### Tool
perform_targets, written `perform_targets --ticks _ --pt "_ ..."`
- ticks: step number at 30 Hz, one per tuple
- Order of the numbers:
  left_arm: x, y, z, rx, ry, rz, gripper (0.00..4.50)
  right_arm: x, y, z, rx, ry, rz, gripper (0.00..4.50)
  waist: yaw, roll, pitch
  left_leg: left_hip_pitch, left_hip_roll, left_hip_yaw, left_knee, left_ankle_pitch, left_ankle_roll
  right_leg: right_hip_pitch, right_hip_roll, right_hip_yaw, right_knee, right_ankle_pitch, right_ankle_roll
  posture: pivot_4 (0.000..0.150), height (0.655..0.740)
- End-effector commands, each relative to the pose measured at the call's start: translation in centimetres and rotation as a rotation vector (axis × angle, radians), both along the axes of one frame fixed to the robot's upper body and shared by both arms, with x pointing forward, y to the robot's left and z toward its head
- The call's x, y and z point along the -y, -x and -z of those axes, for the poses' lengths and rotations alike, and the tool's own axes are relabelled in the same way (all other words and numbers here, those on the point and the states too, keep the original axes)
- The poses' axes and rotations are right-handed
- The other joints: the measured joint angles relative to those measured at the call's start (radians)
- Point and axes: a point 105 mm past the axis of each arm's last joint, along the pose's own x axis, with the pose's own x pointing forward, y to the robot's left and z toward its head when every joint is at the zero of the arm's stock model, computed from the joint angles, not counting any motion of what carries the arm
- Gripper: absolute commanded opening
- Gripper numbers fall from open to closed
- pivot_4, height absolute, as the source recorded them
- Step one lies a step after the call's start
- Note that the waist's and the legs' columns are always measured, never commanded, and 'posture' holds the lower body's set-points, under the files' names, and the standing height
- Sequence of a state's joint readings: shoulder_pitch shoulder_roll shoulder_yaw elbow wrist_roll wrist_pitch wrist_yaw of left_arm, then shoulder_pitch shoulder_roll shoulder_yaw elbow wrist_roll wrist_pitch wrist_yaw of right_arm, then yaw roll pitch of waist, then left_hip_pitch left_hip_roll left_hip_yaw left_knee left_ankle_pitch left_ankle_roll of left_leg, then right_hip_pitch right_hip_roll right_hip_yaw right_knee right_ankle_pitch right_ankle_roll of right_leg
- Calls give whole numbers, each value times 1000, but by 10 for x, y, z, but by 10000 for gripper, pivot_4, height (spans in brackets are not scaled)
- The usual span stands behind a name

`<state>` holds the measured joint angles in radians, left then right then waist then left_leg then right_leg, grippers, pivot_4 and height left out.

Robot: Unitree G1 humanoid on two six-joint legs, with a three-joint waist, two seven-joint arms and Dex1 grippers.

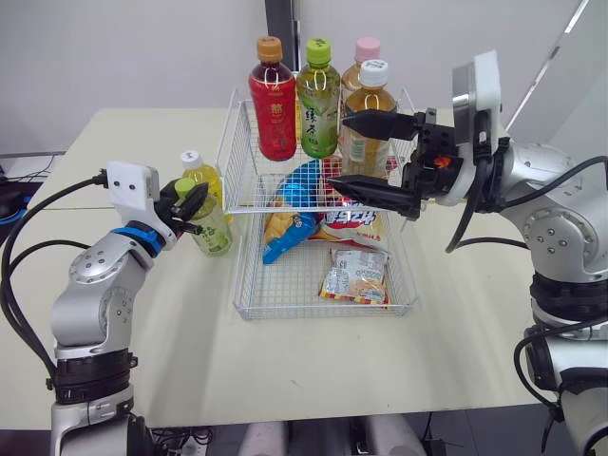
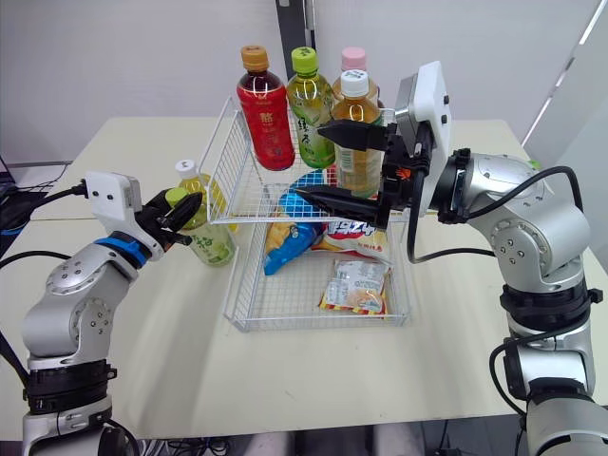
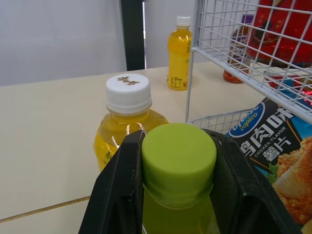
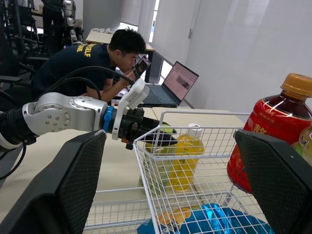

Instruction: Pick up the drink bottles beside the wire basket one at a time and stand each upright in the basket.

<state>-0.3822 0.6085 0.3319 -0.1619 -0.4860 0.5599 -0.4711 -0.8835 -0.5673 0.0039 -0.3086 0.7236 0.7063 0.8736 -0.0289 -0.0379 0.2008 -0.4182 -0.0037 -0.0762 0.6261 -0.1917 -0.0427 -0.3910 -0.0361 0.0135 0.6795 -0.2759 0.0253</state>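
Just beside the left wall of the wire basket (image 1: pixel 239 275), the left tool (image 1: pixel 193 207) is clenched on the neck of a green-capped bottle (image 1: pixel 213 233), its black fingers (image 3: pixel 119 195) flanking the cap. Right behind that bottle, also outside the basket's left wall, stands a yellow bottle with a white cap (image 3: pixel 127 122), untouched. Inside the basket's near half lie snack packets (image 1: pixel 356 275). Above the basket's middle the right tool (image 1: pixel 340 154) hangs released, jaws wide, gripping nothing. At the basket's far end four bottles stand upright: red (image 1: pixel 273 109), green (image 1: pixel 318 104), amber (image 1: pixel 366 123) and a pink-capped one (image 1: pixel 366 52).

By my reckoning four bottles are placed and two remain, one of them in the grasp but not yet over the basket wall.

The gripped bottle's base still rests on the tabletop (image 1: pixel 142 323). The pink-capped bottle is largely hidden behind the amber one. Beyond the basket's far corner, the left wrist view shows another yellow bottle (image 3: pixel 179 53); whether it counts toward the job is unclear.
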Motion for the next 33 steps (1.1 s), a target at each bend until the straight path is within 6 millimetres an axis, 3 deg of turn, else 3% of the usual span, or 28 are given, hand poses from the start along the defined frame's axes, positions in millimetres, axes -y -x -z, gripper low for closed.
perform_targets --ticks 1,4,12,16,20,26,33 --pt "-6 25 -59 132 -89 77 13554 0 5 -6 36 -3 -12 45000 -3 0 0 0 0 0 0 0 0 0 0 0 0 0 0 1500 7400" --pt "-13 42 -88 102 -176 155 13554 -3 7 -1 7 1 -42 45000 -6 0 1 -1 0 1 -3 0 0 -3 1 1 0 0 0 1500 7400" --pt "-18 78 -158 50 -109 393 13554 -7 1 0 17 -8 -40 45000 -4 0 2 -3 -1 1 -2 0 0 -4 0 0 0 -4 6 1500 7400" --pt "-6 85 -187 73 -97 500 13554 -8 -2 1 26 -10 -37 45000 -1 0 3 -3 -1 0 -2 0 0 -4 0 -1 0 -4 6 1500 7400" --pt "20 86 -218 131 -139 614 13554 -9 -3 0 37 -16 -29 45000 -3 0 3 -5 -2 0 -2 0 0 -5 1 -2 0 -5 7 1500 7400" --pt "55 79 -241 177 -168 755 13554 -6 -3 1 50 -12 4 45000 -4 0 3 -12 -2 1 0 0 0 -15 2 0 3 -5 7 1500 7400" --pt "96 49 -225 223 -151 831 13554 1 -3 0 62 -13 64 45000 -5 0 3 -13 -1 1 1 0 0 -16 1 1 3 -2 2 1500 7400"
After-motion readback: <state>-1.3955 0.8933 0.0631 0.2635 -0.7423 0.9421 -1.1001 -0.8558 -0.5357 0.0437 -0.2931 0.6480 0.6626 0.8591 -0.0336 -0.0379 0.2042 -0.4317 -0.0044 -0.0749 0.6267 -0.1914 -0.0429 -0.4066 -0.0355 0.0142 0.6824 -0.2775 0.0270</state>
